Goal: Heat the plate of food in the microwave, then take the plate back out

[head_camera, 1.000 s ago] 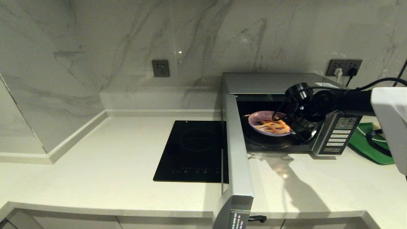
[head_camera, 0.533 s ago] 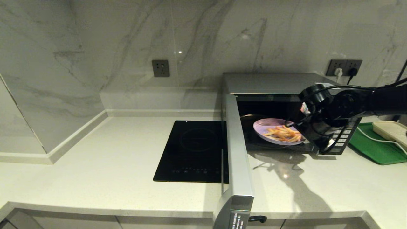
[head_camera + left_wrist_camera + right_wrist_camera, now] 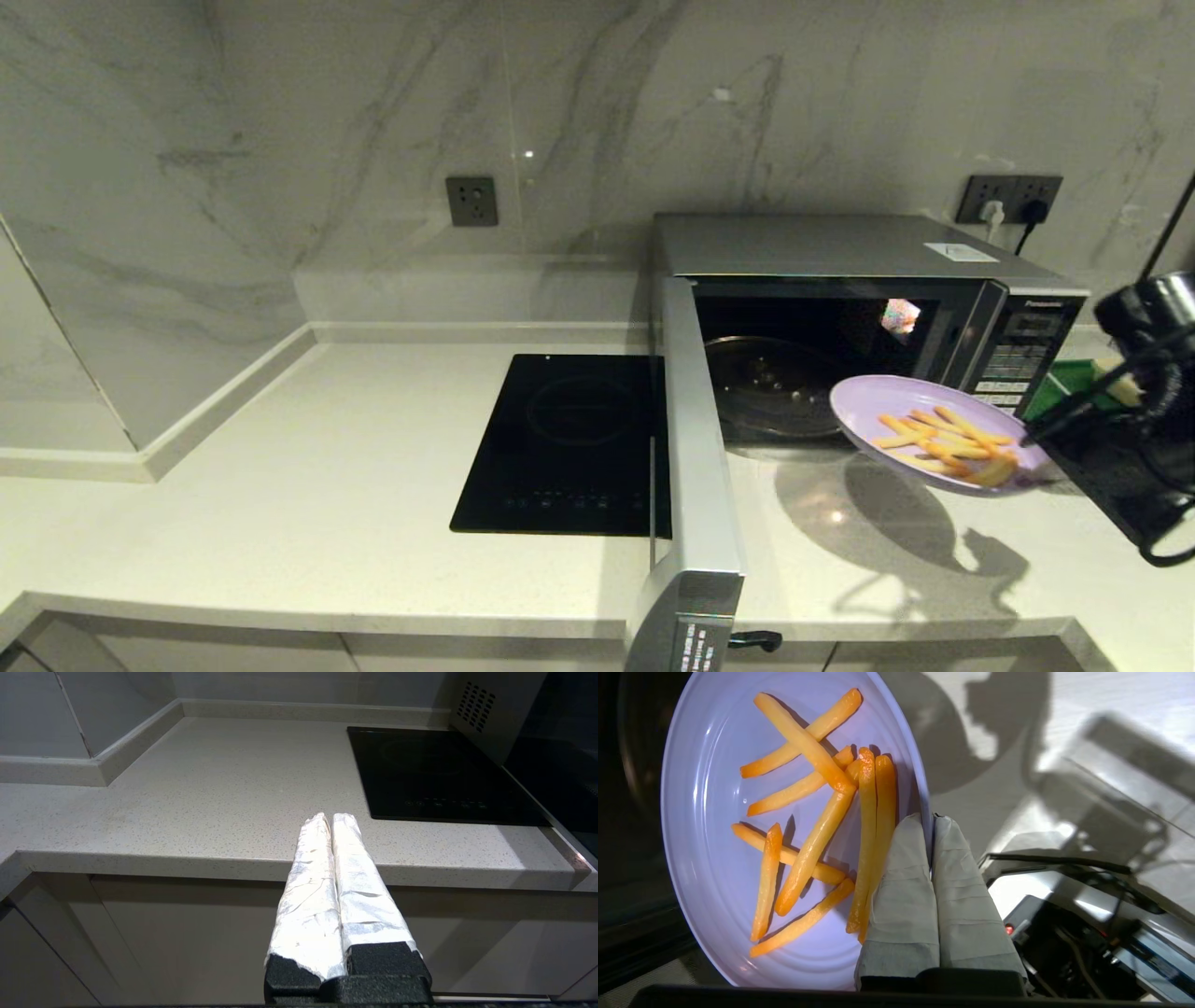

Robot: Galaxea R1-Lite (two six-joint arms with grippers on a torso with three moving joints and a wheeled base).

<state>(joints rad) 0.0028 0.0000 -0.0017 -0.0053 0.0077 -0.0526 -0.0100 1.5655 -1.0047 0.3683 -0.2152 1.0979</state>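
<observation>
The right gripper [image 3: 931, 826] pinches the rim of one plate [image 3: 896, 411] of about ten fries [image 3: 817, 826], outside one open microwave [image 3: 840, 252]. The left gripper [image 3: 331, 821] is pressed together.

The plate of food [image 3: 938, 439] was inside the microwave [image 3: 840, 280]. Now the right gripper [image 3: 1027, 439] has pulled it out, its fingers [image 3: 920, 896] pinching the rim.

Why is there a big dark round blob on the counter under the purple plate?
Head view: that blob is the shadow of the plate of food, lit from above while the right end effector holds it over the counter. Right wrist view: shadows of the plate and arm fall on the counter too. Left wrist view: shadows fall on the counter by the microwave door and on the cabinet fronts.
</observation>
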